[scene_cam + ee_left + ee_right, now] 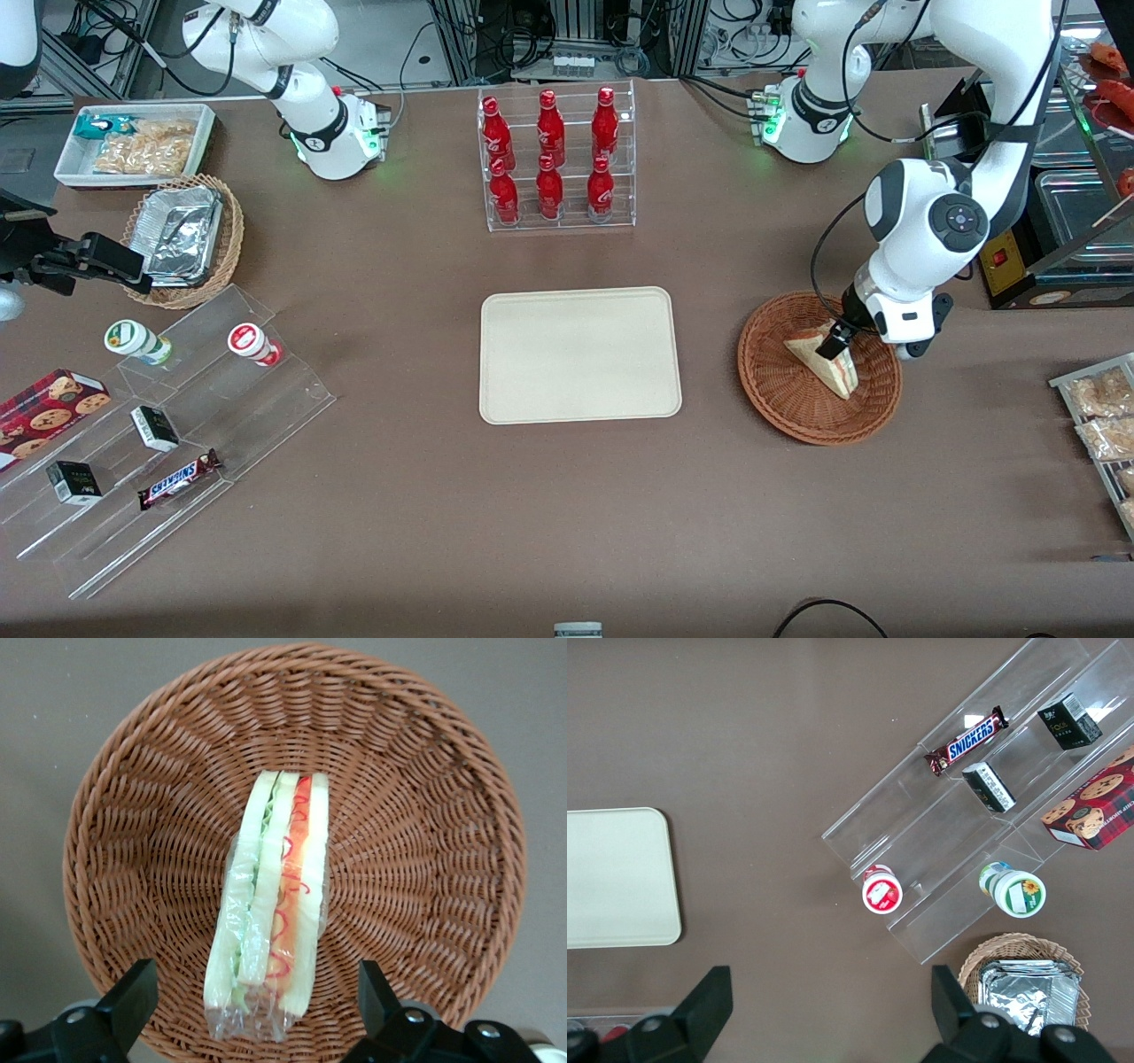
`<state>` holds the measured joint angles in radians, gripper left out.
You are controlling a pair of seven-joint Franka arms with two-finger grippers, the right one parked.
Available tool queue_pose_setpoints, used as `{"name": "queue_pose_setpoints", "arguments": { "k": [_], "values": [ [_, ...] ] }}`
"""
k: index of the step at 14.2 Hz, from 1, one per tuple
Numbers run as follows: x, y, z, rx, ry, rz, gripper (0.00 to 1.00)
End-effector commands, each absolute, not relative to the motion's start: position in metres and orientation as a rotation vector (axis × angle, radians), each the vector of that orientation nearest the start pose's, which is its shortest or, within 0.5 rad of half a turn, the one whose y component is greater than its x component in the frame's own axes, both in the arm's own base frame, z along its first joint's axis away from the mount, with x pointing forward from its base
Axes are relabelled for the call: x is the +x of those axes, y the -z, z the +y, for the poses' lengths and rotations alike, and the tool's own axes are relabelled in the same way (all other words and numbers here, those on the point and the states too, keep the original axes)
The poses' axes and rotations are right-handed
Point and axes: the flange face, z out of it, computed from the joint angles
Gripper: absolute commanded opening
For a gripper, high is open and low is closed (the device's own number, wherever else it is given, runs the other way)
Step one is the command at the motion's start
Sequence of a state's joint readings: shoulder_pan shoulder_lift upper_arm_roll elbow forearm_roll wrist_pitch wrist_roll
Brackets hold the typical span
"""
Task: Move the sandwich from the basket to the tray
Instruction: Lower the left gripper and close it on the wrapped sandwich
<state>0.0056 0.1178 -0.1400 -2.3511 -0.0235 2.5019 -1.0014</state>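
End effector (257, 1001) spread over wrapped wedge sandwich (270, 904), woven basket (425, 771).

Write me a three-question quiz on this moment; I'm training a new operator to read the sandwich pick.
1. True or false: the sandwich already lies on the tray.
2. Multiple choice: the end effector is A) open, a finger on each side of the sandwich, B) shut on a red bottle, C) over the tray.
3. Fill in: the sandwich rests in the ___.

Key
1. False: it lies in the basket, and nothing sits on the tray.
2. A: the wrist view shows both fingers apart, not touching the wrapper.
3. Basket.
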Motion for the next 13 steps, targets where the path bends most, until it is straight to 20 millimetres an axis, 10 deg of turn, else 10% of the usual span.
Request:
{"name": "queue_pose_setpoints", "arguments": {
  "k": [1,5,9,13],
  "values": [
    [0.509,-0.272,-0.073,-2.870,0.001,-1.382,1.00],
    [0.508,-0.256,-0.073,-2.857,-0.044,-1.379,1.00],
    [0.511,-0.257,-0.072,-2.861,-0.038,-1.379,0.13],
    [0.527,-0.284,-0.074,-2.897,-0.038,-1.298,0.07]
  ]
}}
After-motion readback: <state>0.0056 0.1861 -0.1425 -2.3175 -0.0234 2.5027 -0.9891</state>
